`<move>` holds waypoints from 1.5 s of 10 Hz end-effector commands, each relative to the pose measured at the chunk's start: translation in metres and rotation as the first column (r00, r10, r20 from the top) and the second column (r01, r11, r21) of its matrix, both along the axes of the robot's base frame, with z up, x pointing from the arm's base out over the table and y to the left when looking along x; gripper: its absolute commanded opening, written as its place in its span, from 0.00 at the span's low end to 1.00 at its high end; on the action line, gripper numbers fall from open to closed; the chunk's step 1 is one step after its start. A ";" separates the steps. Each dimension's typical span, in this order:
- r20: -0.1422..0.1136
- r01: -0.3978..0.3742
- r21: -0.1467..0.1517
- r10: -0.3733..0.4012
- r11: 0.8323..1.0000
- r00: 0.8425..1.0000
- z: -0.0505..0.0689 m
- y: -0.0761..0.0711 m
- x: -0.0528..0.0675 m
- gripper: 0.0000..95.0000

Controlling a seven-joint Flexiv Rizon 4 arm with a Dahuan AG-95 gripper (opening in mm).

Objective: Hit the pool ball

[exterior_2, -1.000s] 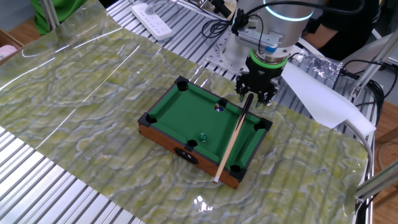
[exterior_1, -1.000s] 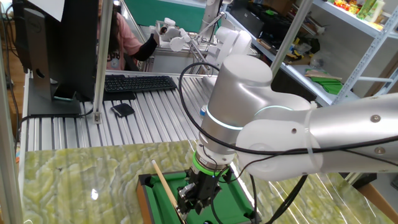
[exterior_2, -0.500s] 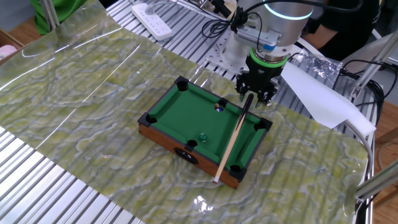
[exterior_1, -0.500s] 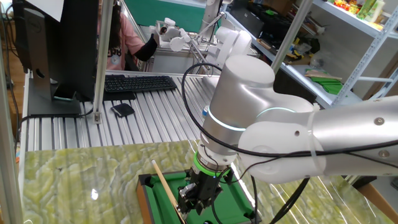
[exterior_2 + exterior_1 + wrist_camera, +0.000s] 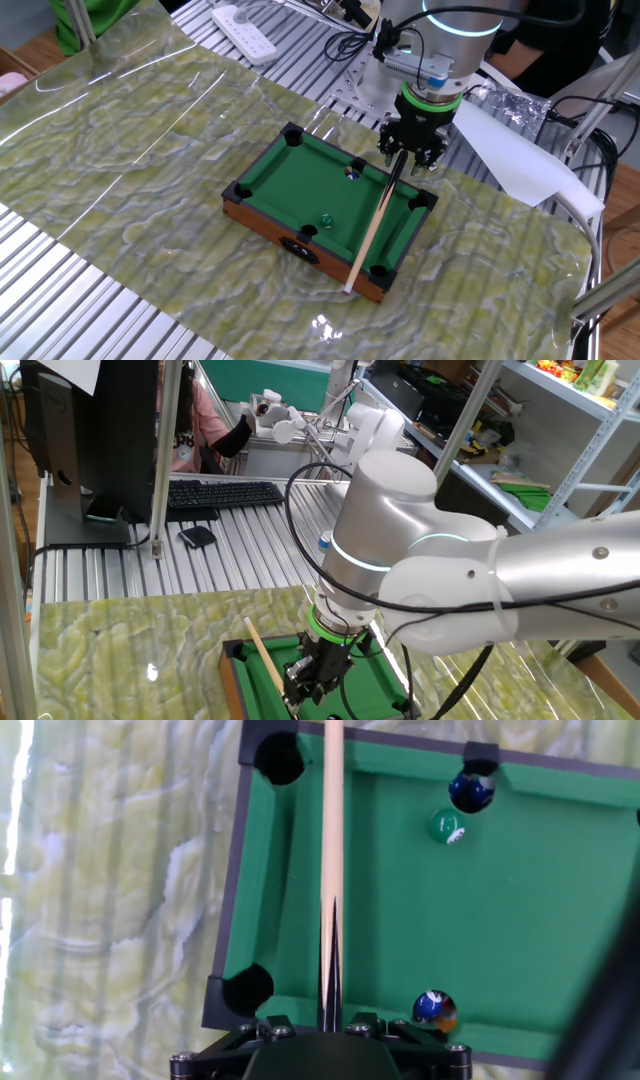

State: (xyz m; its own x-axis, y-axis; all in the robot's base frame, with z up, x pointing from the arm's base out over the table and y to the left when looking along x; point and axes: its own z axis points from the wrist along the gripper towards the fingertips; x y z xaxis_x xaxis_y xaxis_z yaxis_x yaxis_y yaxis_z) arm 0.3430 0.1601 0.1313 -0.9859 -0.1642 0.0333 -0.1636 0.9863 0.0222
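On smooth green felt, tiny glossy pool ball [image 5: 434,1008], tool [image 5: 404,160] gripping slim wooden cue stick [image 5: 372,226] (tapered).

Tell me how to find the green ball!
Find the little pool table on the marbled mat. By the middle pocket on its long side far from the gripper sit two balls. The green ball lies out on the felt; the dark blue ball sits in the pocket's mouth.

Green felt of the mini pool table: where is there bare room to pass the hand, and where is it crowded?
The felt is bare across the middle, between the cue stick and the far end of the pool table. It is crowded by the side pocket, where a blue ball and a green ball sit together. Another ball lies close to the gripper.
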 end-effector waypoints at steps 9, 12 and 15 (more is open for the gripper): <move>0.008 -0.034 -0.003 0.034 0.999 0.999 0.001 -0.001 -0.001 0.40; 0.007 -0.038 -0.003 0.038 0.999 0.999 0.001 -0.001 -0.001 0.40; -0.002 -0.042 -0.004 0.042 0.999 0.999 0.001 -0.001 -0.001 0.40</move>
State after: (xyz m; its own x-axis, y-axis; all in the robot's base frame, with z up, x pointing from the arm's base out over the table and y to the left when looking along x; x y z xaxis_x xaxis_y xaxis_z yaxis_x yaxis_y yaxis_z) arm 0.3433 0.1600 0.1316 -0.9781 -0.2042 0.0395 -0.2036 0.9789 0.0200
